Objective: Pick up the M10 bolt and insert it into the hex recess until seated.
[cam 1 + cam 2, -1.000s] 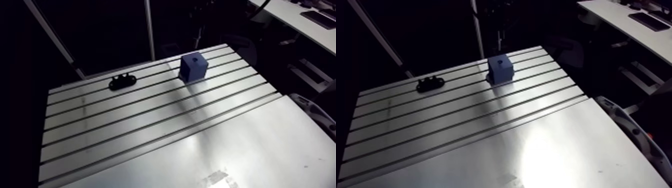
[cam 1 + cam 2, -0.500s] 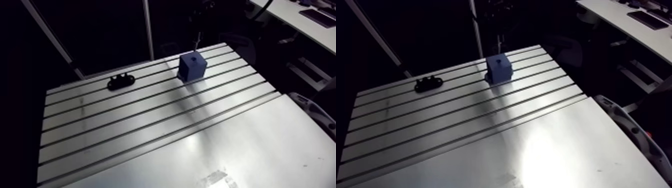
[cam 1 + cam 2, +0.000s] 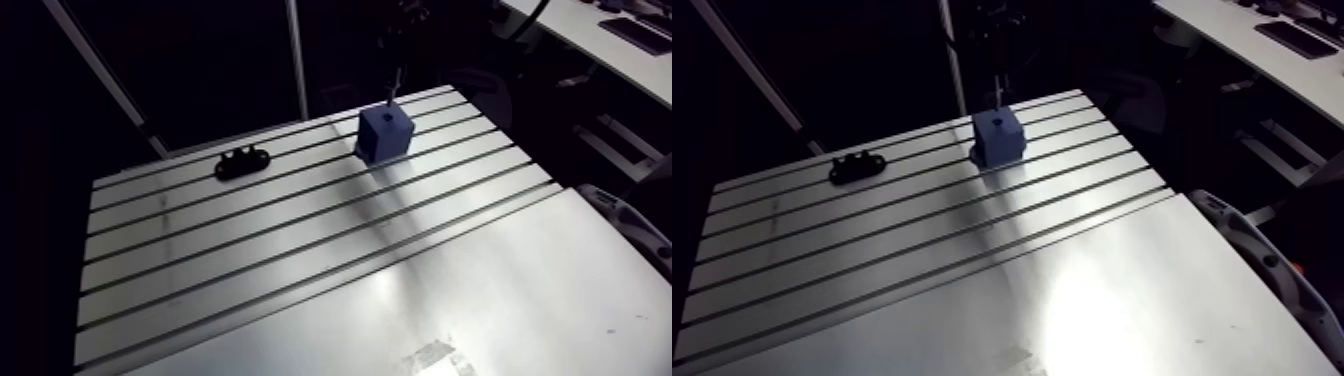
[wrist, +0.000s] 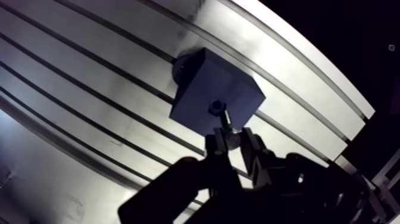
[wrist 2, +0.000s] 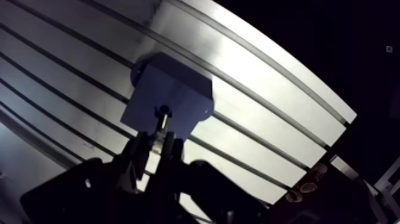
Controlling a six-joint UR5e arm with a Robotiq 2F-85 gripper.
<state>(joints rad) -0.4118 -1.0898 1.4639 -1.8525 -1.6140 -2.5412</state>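
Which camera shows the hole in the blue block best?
The wrist view: the hole shows big atop the blue block, just ahead of the held bolt. The arm view shows the block tiny, hole hardly visible.

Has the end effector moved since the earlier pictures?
Yes. Holding the bolt, the end effector has come down toward the top of the blue block.

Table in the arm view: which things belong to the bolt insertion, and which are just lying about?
Job: slim metal bolt, held in the fingers; blue block with hex recess.
Idle: black lobed part on the slotted aluminium table.
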